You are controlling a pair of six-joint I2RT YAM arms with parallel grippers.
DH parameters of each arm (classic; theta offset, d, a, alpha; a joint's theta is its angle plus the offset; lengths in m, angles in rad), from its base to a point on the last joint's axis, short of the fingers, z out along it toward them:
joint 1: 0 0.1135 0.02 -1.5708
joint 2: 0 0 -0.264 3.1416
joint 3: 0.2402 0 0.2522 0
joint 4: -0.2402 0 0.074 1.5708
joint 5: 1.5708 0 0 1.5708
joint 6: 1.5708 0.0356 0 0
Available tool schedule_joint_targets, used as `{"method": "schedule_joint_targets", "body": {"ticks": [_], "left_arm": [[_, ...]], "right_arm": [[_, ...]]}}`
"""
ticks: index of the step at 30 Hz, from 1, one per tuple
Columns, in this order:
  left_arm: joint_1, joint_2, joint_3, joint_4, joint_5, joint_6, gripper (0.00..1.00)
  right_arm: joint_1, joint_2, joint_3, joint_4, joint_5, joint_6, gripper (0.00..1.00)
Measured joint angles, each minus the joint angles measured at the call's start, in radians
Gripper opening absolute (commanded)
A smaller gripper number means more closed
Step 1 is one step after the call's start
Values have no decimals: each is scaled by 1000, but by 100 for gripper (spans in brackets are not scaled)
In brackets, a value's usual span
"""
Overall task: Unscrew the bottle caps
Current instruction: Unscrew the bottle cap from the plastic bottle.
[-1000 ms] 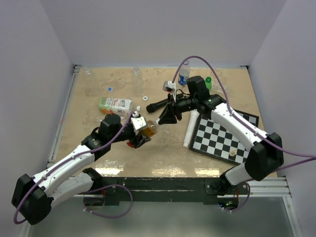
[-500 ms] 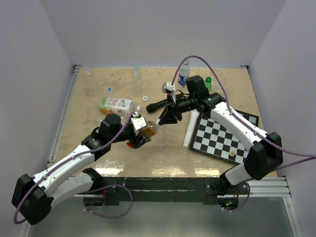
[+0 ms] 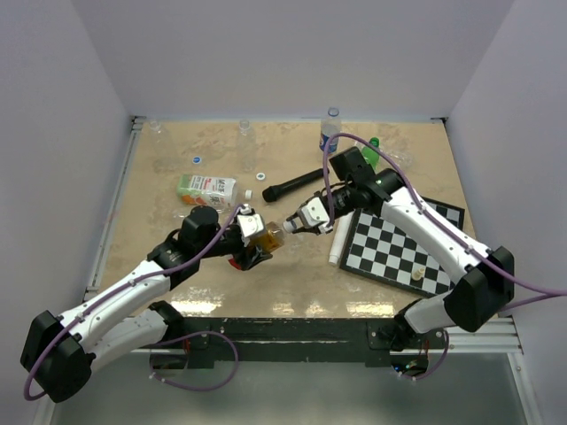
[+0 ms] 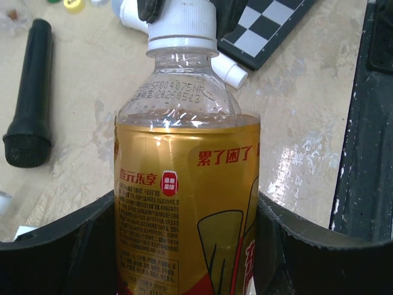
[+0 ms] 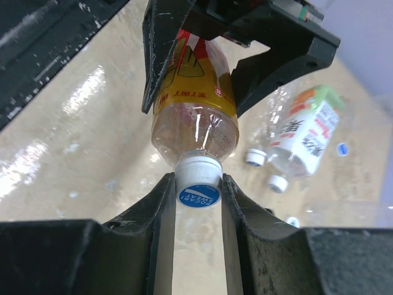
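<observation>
A small bottle (image 3: 266, 233) of amber liquid with a yellow-red label is held well above the table near the middle. My left gripper (image 3: 251, 235) is shut on its body; in the left wrist view the black fingers (image 4: 61, 246) press the label of the bottle (image 4: 184, 184) from both sides. Its white bottle cap (image 5: 198, 178), blue on top, points at my right gripper (image 5: 198, 184), which is shut on the cap from both sides. From above, the right gripper (image 3: 297, 221) meets the cap (image 3: 285, 227) end-on. The same cap (image 4: 182, 27) shows at the top of the left wrist view.
A black microphone (image 3: 291, 185) and a white tube (image 3: 339, 237) lie behind and right of the bottle, beside a chessboard (image 3: 399, 248). A green-and-white labelled bottle (image 3: 205, 187) lies at the left with loose caps (image 3: 196, 160) nearby. More bottles (image 3: 330, 128) stand along the back.
My right gripper has stayed at the bottle's neck, turned, and shut on the cap. The left arm and bottle have stayed put.
</observation>
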Motion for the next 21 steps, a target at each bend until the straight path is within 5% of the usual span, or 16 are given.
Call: {"method": "schedule_joint_targets", "body": {"ticks": [2,7,12,21], "left_arm": [[0,-1,0,27,6,0,0],[0,-3,0,35,2,0,0],[3,-6,0,33,-5,-1,0],[8,-8,0,33,-17,-2,0]], "right_arm": [[2,-29,-5,6,13,-50,1],[1,-36,-15,35,9,-38,36],[-5,-64,-38,98,34,156,59],[-68,-116,-11,97,89,443,66]]}}
